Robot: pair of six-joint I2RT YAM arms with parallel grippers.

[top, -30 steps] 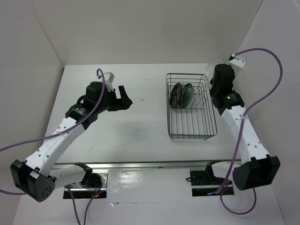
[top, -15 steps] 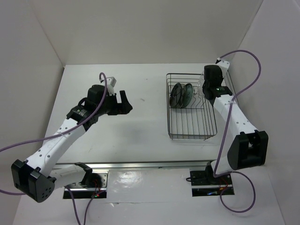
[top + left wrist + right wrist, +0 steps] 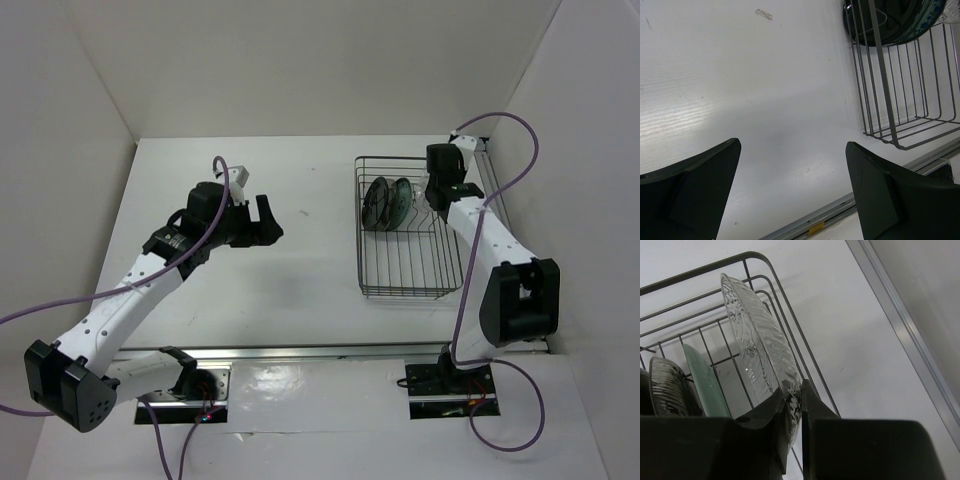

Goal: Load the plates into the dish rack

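The dark wire dish rack (image 3: 410,292) stands at the right of the table. A glossy black plate (image 3: 378,203) and a teal plate (image 3: 399,200) stand upright in its far end. My right gripper (image 3: 430,196) reaches into the rack's far right part, shut on the rim of a clear glass plate (image 3: 760,345). The right wrist view shows that plate upright and tilted over the rack wires (image 3: 755,257), pinched between the fingers of the right gripper (image 3: 794,390), beside the teal plate (image 3: 705,382) and black plate (image 3: 667,385). My left gripper (image 3: 262,215) hovers over the table's middle left, open and holding nothing (image 3: 792,145).
A metal rail (image 3: 330,352) runs along the near table edge. White walls enclose the table, and the right wall (image 3: 560,150) is close behind the rack. Purple cables (image 3: 520,150) loop off both arms. The rack's near half (image 3: 900,100) holds no plates.
My right arm has swung left and down, bringing the glass plate from above the rack's far right corner in among the wires. The left arm has barely shifted.
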